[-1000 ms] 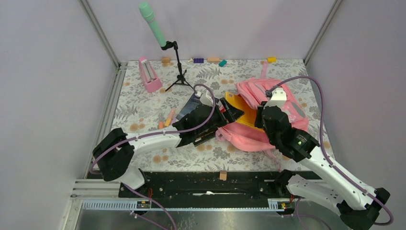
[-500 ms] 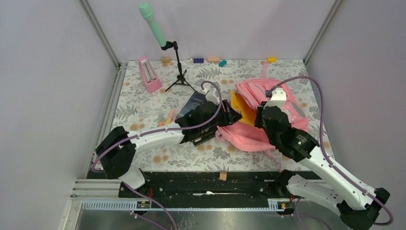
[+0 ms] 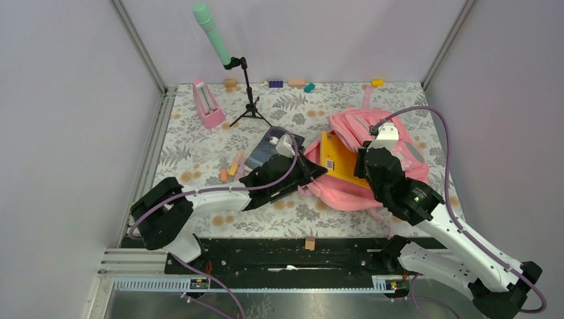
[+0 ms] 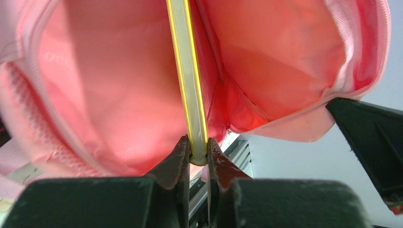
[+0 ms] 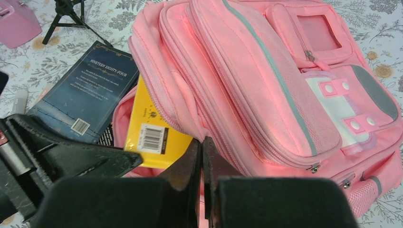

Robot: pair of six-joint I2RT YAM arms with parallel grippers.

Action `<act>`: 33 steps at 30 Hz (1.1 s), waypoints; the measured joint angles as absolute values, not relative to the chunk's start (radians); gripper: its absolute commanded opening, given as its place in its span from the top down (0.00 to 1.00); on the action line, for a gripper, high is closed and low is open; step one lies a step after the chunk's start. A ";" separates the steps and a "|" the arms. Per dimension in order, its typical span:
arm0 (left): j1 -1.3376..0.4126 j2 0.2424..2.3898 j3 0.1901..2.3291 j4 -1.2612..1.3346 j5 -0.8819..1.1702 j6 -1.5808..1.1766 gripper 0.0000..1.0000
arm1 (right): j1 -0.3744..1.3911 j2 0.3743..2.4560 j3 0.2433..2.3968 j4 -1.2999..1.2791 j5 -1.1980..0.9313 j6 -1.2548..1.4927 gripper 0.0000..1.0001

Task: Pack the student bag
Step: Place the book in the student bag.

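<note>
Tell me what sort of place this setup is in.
Probably a robot test cell in a lab: plain walls on metal frame posts box in a floral-covered table, and staged props, a student bag, a metronome and a microphone, sit before a bolted-down left arm and right arm.

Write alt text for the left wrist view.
The fingers of the left gripper pinch the near edge of a yellow book, edge-on, which reaches into the open pink student bag. The bag's lining fills most of the frame; a black part of the other arm meets its rim at right.
</note>
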State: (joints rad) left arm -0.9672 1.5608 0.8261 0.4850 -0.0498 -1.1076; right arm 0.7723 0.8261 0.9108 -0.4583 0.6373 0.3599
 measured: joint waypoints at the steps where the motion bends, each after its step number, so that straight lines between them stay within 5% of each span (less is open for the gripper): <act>1: -0.967 1.549 0.804 0.499 -0.057 -1.117 1.00 | 0.772 0.824 0.911 -0.458 0.637 0.360 1.00; 19: -0.974 1.419 0.665 0.684 -0.170 -1.190 1.00 | 0.772 0.803 0.905 -0.459 0.638 0.360 1.00; 33: -0.989 1.655 0.828 0.706 -0.189 -1.240 1.00 | 0.772 0.803 0.905 -0.460 0.639 0.359 1.00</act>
